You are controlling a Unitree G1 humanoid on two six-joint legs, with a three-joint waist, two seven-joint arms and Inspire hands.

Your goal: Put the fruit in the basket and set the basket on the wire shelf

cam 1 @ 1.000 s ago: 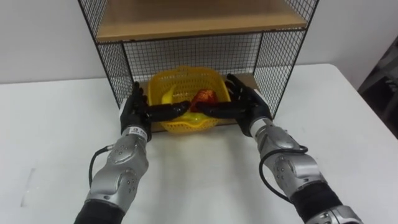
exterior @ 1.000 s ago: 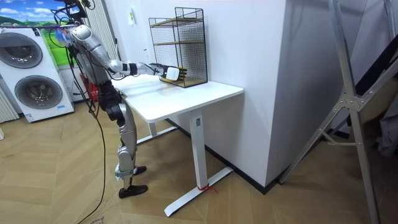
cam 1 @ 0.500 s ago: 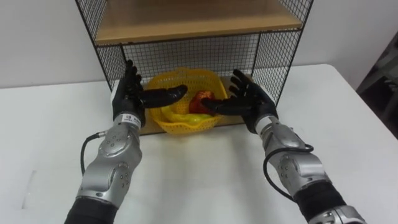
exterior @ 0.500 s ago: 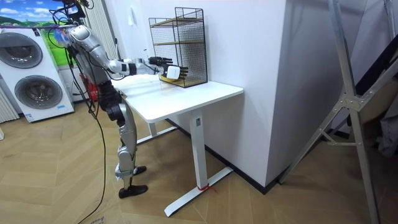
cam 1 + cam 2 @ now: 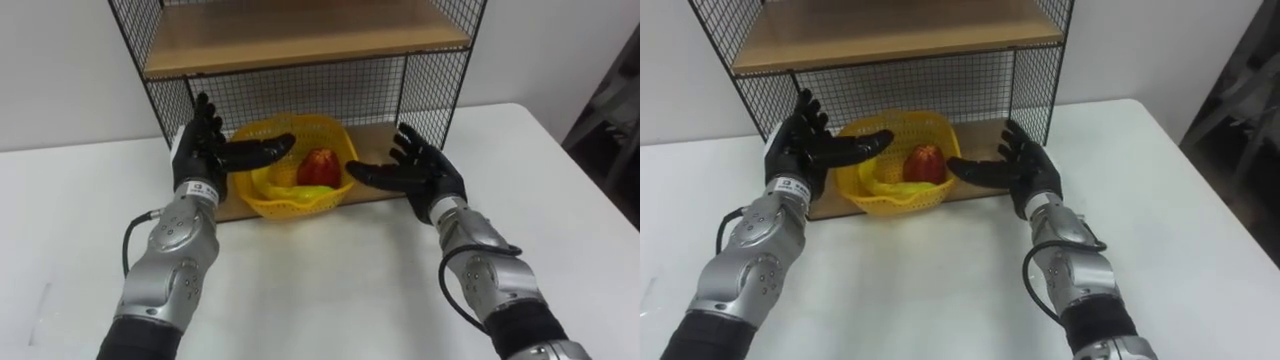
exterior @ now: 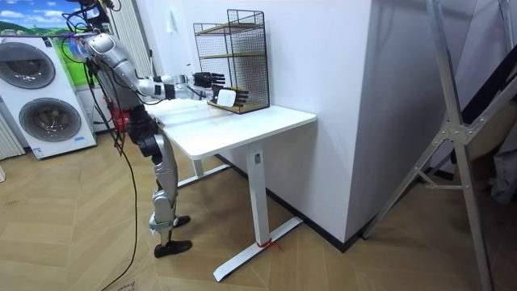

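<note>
- Left eye view: the left hand [image 5: 204, 156] is raised at the basket's [image 5: 295, 202] left side, palm inward and fingers spread wide, holding nothing. Its thumb reaches across in front of the basket's rim, and I cannot tell whether it touches.
- The right hand [image 5: 428, 180] is open just as wide, low at the basket's right. Its thumb reaches the rim in this view, and the hand is empty.
- The basket sits on the bottom board [image 5: 372, 140] of the wire shelf [image 5: 432, 85], which stands on the white table [image 5: 330, 290]. Its front edge juts slightly past the board.
- A red fruit [image 5: 318, 166] and a yellow fruit [image 5: 276, 181] lie in the basket. The yellow one is partly hidden behind the left thumb and the basket wall.
- The shelf's top is cut off above.
- Room view: the robot stands at the table's end on the room view's left, with both arms stretched toward the shelf. The hands are too small here to read, and the basket is mostly hidden behind one of them.
- Right eye view: the same layout, with both hands spread and the right thumb's tip reaching the basket's rim in view.
</note>
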